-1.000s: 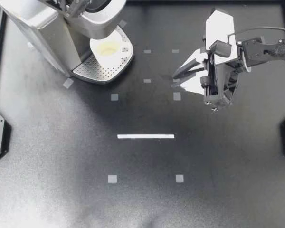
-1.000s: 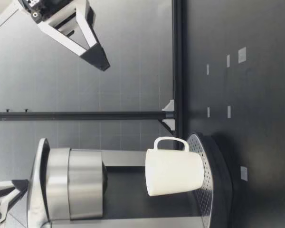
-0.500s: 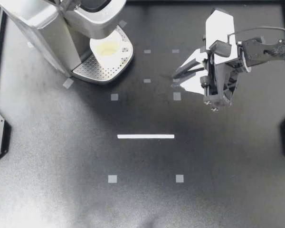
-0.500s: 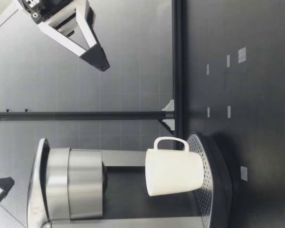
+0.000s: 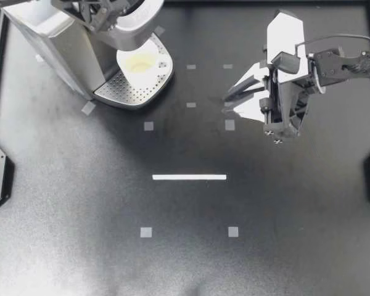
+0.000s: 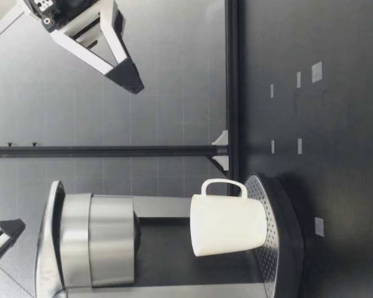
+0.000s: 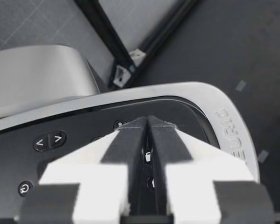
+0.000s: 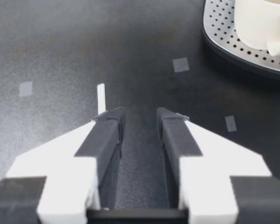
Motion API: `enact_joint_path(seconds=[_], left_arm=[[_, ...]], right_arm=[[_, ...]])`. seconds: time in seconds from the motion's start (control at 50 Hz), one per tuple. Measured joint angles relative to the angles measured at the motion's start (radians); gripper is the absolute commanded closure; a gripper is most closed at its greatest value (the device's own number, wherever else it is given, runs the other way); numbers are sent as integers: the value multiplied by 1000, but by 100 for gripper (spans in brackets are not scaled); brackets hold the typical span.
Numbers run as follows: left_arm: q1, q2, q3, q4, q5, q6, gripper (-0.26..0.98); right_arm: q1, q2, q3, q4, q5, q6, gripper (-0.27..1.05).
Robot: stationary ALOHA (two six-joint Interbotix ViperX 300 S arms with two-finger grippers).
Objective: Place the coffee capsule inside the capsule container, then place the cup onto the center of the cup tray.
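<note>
At the far left corner of the table (image 5: pixel 185 259), the white cup (image 5: pixel 139 61) is already standing on the perforated cup tray (image 5: pixel 126 89) of the coffee machine (image 5: pixel 55 43), under the brew head. It is sitting toward the tray's inner side, so whether it counts as centred is a judgement I am leaving open. The coffee capsule is showing in no view, and the machine's top looks closed, so I am guessing it is already inside, though nothing here proves it.

My left gripper (image 5: pixel 108 12) is hovering over the machine's head, its fingers drawn together with nothing visible between them. My right gripper (image 5: pixel 227 103) is hanging well apart from the machine over bare table, fingers narrowly parted and empty. Little seems left beyond confirming the cup's position and pulling the arms clear.

The low view is showing what the top view hides: the cup is upright, its base flat on the tray, its handle (image 6: pixel 224 183) facing the table's open middle, with my right gripper well above the surface. The left wrist view is adding the machine's control buttons (image 7: pixel 49 140) right under the fingertips (image 7: pixel 130 130). The right wrist view is catching only the tray's edge (image 8: pixel 224 32) and the cup's lower side, far ahead of its fingers.
</note>
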Motion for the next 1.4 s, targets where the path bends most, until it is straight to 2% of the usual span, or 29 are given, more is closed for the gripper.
enact_joint_path(seconds=[0.64,1.4], left_arm=[[0,31,0,48,32,-3,58],[-6,64,-5,48,72,-5,58]], right_arm=[[0,0,12,-2,-2,0,41],[0,0,21,-2,-2,0,41]])
